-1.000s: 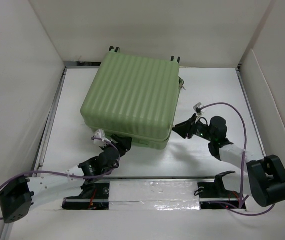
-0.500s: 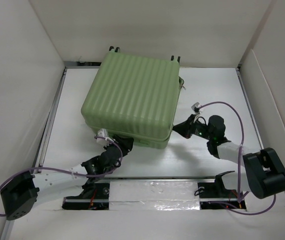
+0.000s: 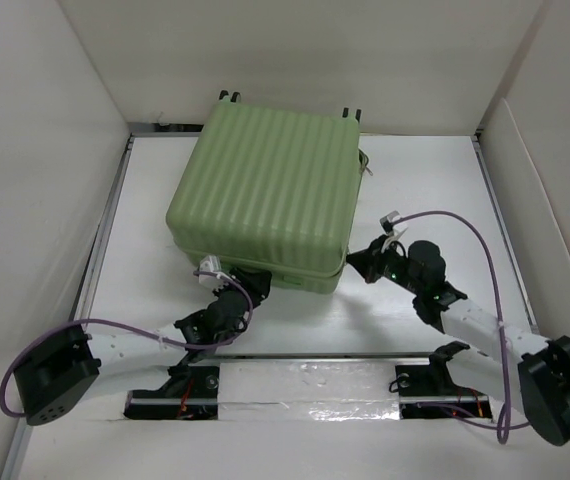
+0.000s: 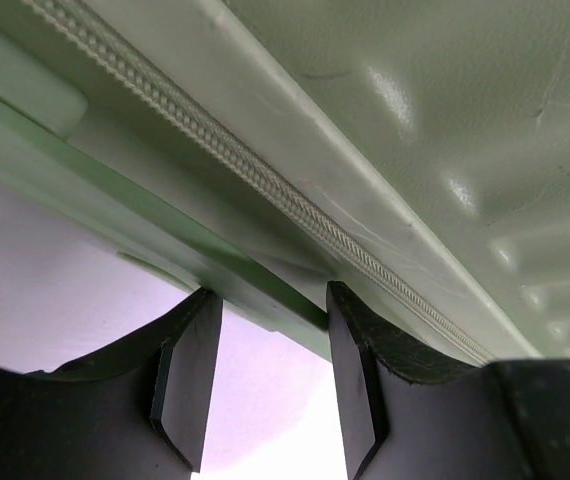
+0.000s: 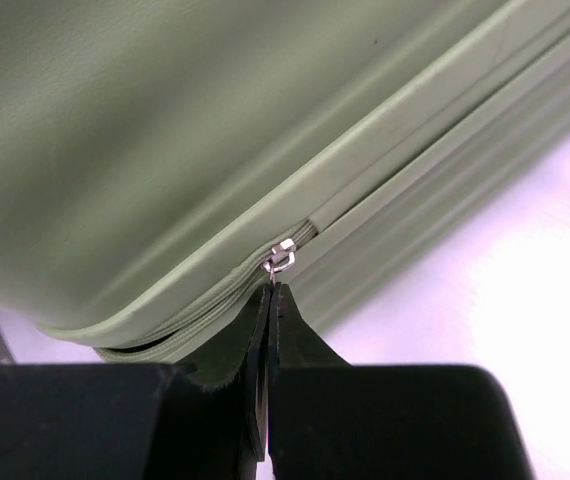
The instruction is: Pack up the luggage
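The luggage point(image 3: 265, 200) is big, light green and ridged, lying by the table's point(image 3: 425, 190) far edge. The right gripper point(image 5: 269, 296) has just closed and now pinches the zipper pull point(image 5: 282, 258) at the luggage's near right corner. The left gripper point(image 4: 268, 330) is half open around the near bottom rim. I cannot tell if it squeezes.

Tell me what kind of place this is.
Probably a robot test cell: plain white walls box in the table, where the left arm and right arm work on the luggage.

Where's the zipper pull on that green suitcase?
The zipper pull sits mid-frame in the right wrist view, on the seam of the suitcase, pinched by the right gripper at its near right corner.
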### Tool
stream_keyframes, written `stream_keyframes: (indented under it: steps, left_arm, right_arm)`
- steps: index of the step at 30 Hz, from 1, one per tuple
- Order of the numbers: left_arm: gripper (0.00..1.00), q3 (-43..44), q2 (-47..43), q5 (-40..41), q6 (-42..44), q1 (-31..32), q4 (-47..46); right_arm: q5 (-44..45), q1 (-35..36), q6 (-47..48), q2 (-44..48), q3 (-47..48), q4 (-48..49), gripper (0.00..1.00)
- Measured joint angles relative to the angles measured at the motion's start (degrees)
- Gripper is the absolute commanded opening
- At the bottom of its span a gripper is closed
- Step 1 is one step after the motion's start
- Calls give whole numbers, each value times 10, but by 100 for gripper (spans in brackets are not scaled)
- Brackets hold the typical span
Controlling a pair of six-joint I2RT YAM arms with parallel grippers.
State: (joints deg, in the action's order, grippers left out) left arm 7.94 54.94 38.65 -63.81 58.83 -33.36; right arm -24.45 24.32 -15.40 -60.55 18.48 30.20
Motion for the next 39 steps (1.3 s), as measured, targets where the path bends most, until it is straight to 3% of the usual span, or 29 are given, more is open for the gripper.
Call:
stream_keyframes:
  steps: [13,17,21,28,39]
  left_arm:
    - [25,26,91,46,29,3,-73]
    - [22,35,117,58,40,0,-92]
    - [17,49,145,79,59,-5,-106]
    - [3,67,174,95,103,-8,-132]
    - [0,59,165,58,115,-8,-162]
  right_arm:
    - [308,254,-122,171,-32,-168,0]
    - [411,338,-162,152,-10,-200,0]
    - [502,416,-183,73,51,-244,0]
    - [526,458,-209,-45,126,-237,0]
    - [510,466,-193,-1,119,-271,0]
